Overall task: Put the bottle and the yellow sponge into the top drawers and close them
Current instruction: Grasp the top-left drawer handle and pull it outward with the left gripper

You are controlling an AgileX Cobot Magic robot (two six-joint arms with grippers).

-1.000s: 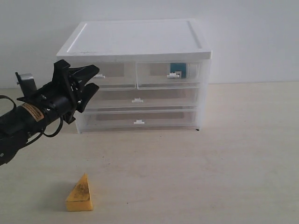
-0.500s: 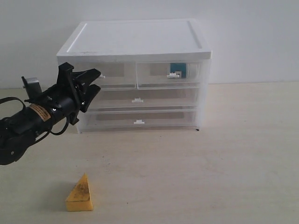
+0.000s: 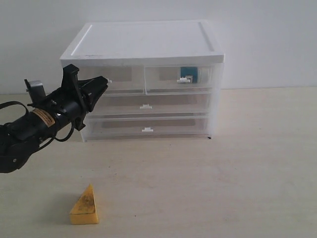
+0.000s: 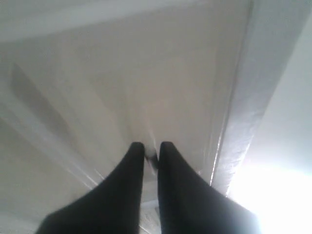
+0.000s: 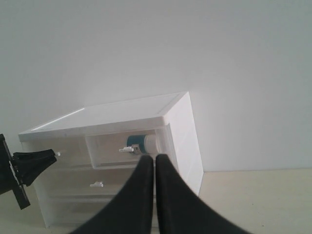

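Note:
The white-topped cabinet [image 3: 143,44] stands at the back of the table. The bottle [image 3: 190,74] lies inside the shut top right drawer [image 3: 166,79], its teal label showing in the right wrist view too, bottle [image 5: 140,142]. My left gripper [image 3: 102,83] is at the front of the top left drawer [image 3: 126,78], its fingers pinched on the small white clip handle [image 4: 152,159]. The yellow sponge [image 3: 84,206] stands alone on the table near the front left. My right gripper [image 5: 155,158] is shut on nothing, held back from the cabinet and out of the exterior view.
Two full-width drawers [image 3: 146,106] sit shut below the top ones. The wooden table [image 3: 223,173] stretches in front and to the right of the cabinet. A white wall rises behind.
My left gripper has dropped slightly and moved in to the top left drawer's handle, and its open jaws have closed on it. Sponge, bottle and drawers have not moved.

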